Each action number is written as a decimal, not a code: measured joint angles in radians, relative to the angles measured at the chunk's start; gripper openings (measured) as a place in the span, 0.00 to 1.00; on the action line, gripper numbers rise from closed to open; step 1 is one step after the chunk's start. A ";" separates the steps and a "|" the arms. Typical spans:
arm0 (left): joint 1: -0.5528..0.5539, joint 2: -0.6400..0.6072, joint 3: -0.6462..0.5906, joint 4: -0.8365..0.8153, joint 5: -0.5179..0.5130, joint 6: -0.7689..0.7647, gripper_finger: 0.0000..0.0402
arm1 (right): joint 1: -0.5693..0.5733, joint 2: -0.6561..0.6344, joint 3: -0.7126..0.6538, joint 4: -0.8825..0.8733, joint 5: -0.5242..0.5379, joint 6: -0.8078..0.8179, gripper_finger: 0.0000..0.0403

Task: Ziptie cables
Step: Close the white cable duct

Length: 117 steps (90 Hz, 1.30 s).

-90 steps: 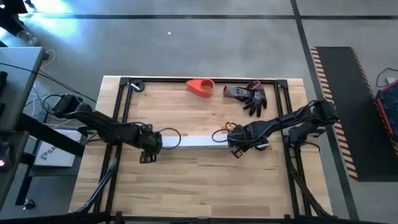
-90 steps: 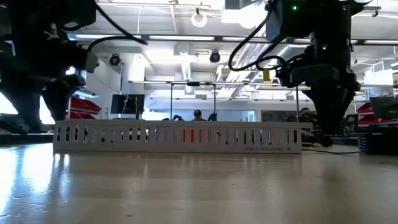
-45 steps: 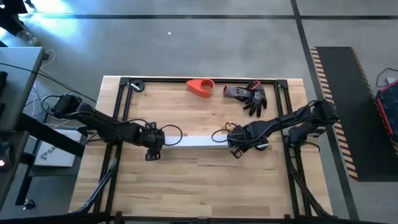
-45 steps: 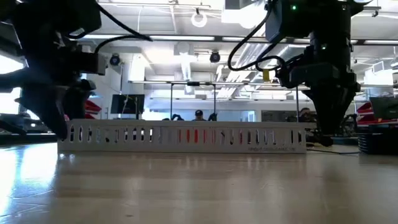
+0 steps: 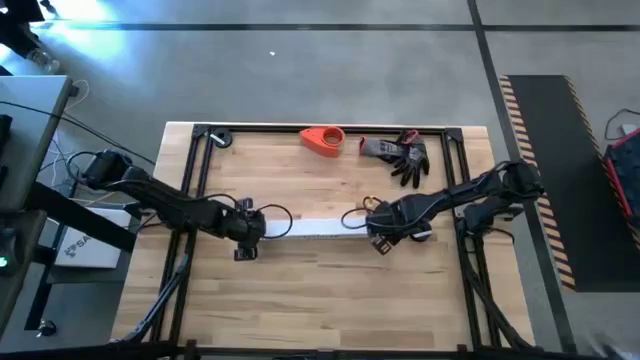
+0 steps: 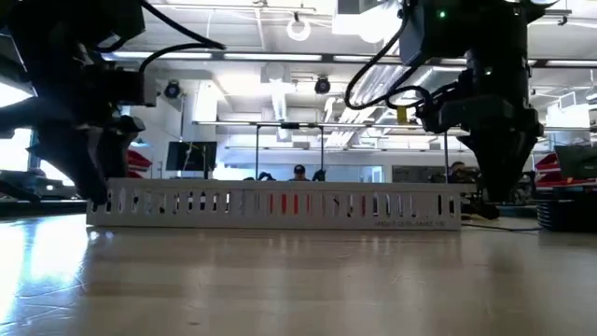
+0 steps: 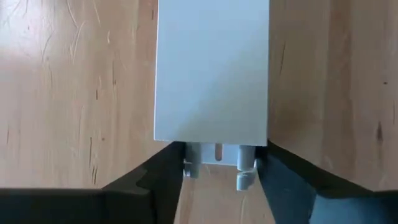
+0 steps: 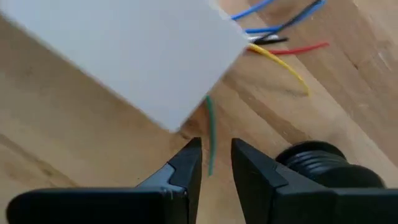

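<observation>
I read this as the set-up step, not yet any tying: both arms are at the ends of the long white slotted plastic channel (image 5: pixel 305 228) lying at the middle of the wooden bench (image 5: pixel 320 300). My left hand (image 5: pixel 250 229) is at the channel's nine o'clock end, and the left wrist view shows its fingers apart, straddling that end, one on each side; whether they actually press on the plastic I cannot tell. My right hand (image 5: pixel 377 228) is at the three o'clock end, fingers (image 8: pixel 186 165) a narrow gap apart with nothing between them, hovering just over a thin green wire. The thin wires come out of the channel near that three o'clock end, and their coloured splayed tips (image 8: pixel 283 46) fan out on the wood just past the channel's corner. The bundle's long axis seems to run nine to three along the channel, tips pointing towards three. Next, I judge, the right hand must gather those loose strands together, while the left steadies the channel. No ziptie is visible to me anywhere.
</observation>
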 joint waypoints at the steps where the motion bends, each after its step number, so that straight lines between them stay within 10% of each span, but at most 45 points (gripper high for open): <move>1: 0.000 0.000 0.000 0.000 0.000 0.000 0.42 | -0.001 0.000 0.000 0.000 0.000 0.000 0.18; 51: 0.002 0.003 0.000 0.015 -0.023 -0.030 0.41 | -0.034 0.000 -0.005 0.089 0.022 -0.043 0.18; 82: 0.029 0.004 0.028 -0.101 0.086 -0.089 0.63 | -0.012 0.000 0.002 0.080 0.023 -0.044 0.18; 117: 0.029 -0.085 0.096 -0.230 0.023 -0.141 0.64 | -0.012 0.000 0.002 0.055 0.006 -0.056 0.18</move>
